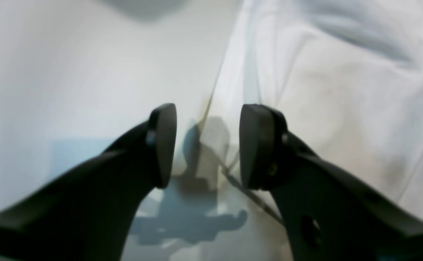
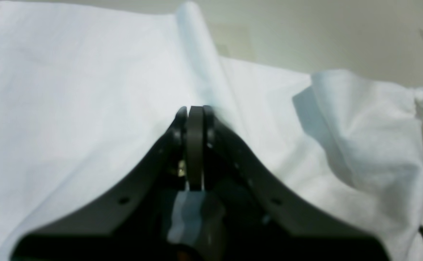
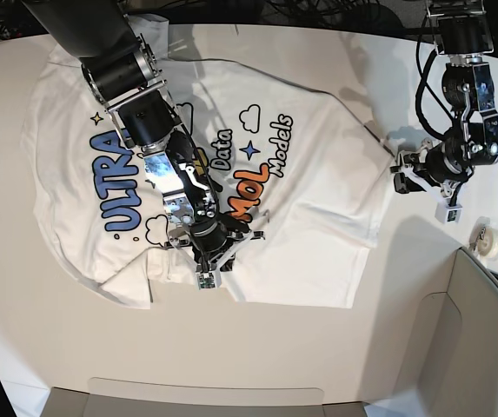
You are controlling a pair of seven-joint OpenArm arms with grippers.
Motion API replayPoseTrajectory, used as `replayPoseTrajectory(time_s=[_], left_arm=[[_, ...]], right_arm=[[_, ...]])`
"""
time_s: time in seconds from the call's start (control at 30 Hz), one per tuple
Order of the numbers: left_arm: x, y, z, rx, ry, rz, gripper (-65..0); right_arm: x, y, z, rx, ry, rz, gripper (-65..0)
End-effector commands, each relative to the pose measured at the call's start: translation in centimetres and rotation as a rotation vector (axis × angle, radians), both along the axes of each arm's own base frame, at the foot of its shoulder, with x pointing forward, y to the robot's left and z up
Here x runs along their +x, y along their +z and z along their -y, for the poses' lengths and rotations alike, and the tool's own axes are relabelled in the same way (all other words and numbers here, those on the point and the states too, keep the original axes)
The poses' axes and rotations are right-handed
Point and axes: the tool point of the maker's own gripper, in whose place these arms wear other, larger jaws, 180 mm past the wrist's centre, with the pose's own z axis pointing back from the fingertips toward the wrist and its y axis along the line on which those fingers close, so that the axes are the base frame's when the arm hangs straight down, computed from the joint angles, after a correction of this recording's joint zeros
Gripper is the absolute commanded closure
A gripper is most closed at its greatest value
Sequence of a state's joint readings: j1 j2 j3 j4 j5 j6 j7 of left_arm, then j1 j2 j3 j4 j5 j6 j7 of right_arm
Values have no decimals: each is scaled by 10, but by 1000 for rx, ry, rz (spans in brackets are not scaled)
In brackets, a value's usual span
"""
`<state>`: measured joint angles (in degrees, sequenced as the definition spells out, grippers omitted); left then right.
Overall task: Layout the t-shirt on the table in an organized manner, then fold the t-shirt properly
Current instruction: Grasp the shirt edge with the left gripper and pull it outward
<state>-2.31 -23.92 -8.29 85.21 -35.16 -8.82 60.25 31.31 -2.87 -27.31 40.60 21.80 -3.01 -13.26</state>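
Right gripper (image 2: 195, 112): its dark jaws are meeting flat with no cloth showing between them, and it is hanging just over the plain white folded-over part of the tee, probably placed to work that flap next.
White short-sleeved printed cotton t-shirt (image 3: 257, 165): it is lying print-up across the middle of the table, with its near edge doubled over and one sleeve bunched, so the layout is looking unfinished.
Left gripper (image 1: 208, 145): its black pads are standing partly open and empty, straddling the shirt's edge.
Large smooth off-white tabletop (image 3: 231, 347): it is carrying the whole shirt with bare surface around it.
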Motion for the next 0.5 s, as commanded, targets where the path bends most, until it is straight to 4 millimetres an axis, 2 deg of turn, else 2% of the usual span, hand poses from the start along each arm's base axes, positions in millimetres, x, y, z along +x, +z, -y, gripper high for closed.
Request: replayPoseTrajectory(time_s=[0.0, 0.1, 0.23, 0.37, 0.47], left_arm=[[19, 15, -10, 0, 21, 52, -274], [36, 6, -26, -30, 75, 32, -251], [50, -4, -28, -128, 131, -5, -247], [48, -9, -28, -226, 156, -29, -248], [43, -14, -7, -237, 47, -53, -248]], right_arm=[[-12, -15, -3, -6, 17, -89, 0], [-17, -20, -3, -6, 17, -101, 0], [-16, -23, 7, -20, 8, -103, 0], [-18, -25, 7, -20, 9, -109, 0], [-19, -27, 8, -23, 8, -113, 0]])
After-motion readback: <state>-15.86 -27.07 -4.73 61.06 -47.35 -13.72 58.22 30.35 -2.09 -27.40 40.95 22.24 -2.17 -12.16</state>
